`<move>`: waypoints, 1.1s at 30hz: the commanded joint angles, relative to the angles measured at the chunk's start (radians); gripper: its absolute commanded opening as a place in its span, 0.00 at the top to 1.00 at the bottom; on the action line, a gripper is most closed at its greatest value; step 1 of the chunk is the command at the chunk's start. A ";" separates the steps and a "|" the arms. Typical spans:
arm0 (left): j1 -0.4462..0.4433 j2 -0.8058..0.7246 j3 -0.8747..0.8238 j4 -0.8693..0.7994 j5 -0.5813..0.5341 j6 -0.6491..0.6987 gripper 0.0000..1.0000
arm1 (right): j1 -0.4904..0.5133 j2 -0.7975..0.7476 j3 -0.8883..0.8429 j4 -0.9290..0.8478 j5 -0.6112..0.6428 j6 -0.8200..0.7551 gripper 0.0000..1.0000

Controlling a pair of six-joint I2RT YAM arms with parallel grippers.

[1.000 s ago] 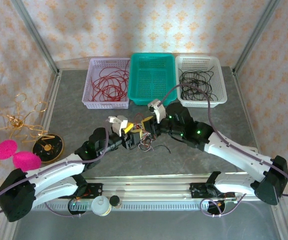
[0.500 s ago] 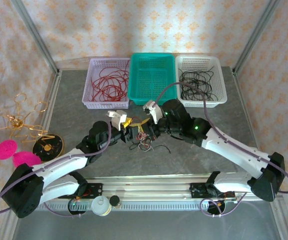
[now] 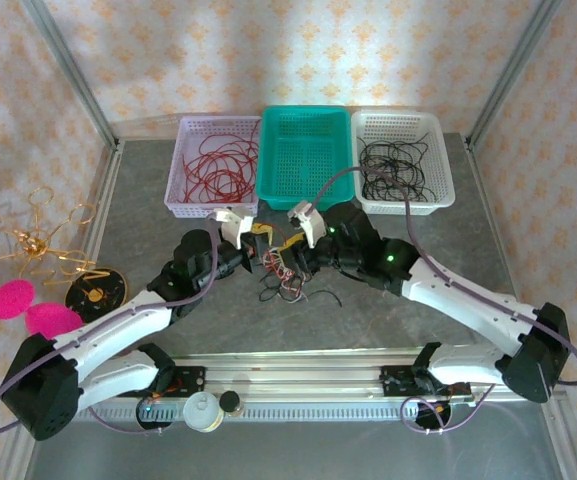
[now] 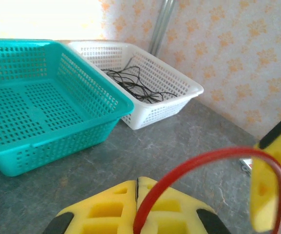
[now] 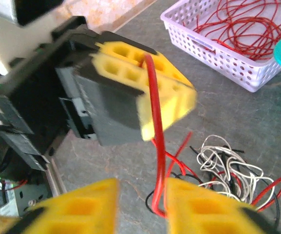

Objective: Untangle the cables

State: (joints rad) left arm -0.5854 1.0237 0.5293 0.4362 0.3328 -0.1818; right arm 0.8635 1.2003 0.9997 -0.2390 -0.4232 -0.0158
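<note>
The cables [image 3: 284, 284] lie as a small clump of red, cream-white and black wires on the grey table, between and just in front of both grippers. My left gripper [image 3: 265, 250] is shut on a red cable [image 4: 203, 163] that arcs out from its closed yellow pads [image 4: 138, 195]. In the right wrist view the left gripper [image 5: 152, 97] holds that red cable [image 5: 157, 161] up, and it hangs down into the gap of my right gripper [image 5: 141, 204]. The right gripper [image 3: 294, 256] is open, its pads either side of the cable. The clump [image 5: 228, 170] rests just beyond.
Three baskets stand at the back: lilac [image 3: 215, 165] with red wires, teal [image 3: 305, 155] with nothing in it, white [image 3: 403, 160] with black wires. A gold wire ornament [image 3: 28, 240], pink pads [image 3: 33, 310] and a black disc [image 3: 98, 292] sit at the left.
The left gripper has moved away from the near edge, lifting the red cable off the clump. The right gripper has shifted a little toward it.
</note>
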 commanded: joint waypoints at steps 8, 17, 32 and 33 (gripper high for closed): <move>0.004 -0.072 0.105 -0.203 -0.017 -0.074 1.00 | 0.031 -0.037 -0.287 0.622 0.164 0.162 0.41; -0.023 -0.094 0.173 -0.254 0.012 -0.131 1.00 | 0.031 0.137 -0.307 0.812 0.535 0.405 0.40; -0.065 -0.162 0.359 -0.469 -0.042 -0.153 1.00 | 0.031 0.385 -0.330 0.901 0.592 0.468 0.66; -0.065 -0.171 0.370 -0.487 -0.059 -0.156 1.00 | 0.029 0.391 -0.343 0.896 0.601 0.470 0.68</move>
State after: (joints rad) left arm -0.6430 0.8829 0.8452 0.0193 0.3206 -0.3180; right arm 0.8913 1.5692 0.6899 0.6285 0.1341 0.4450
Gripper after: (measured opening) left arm 0.044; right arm 0.334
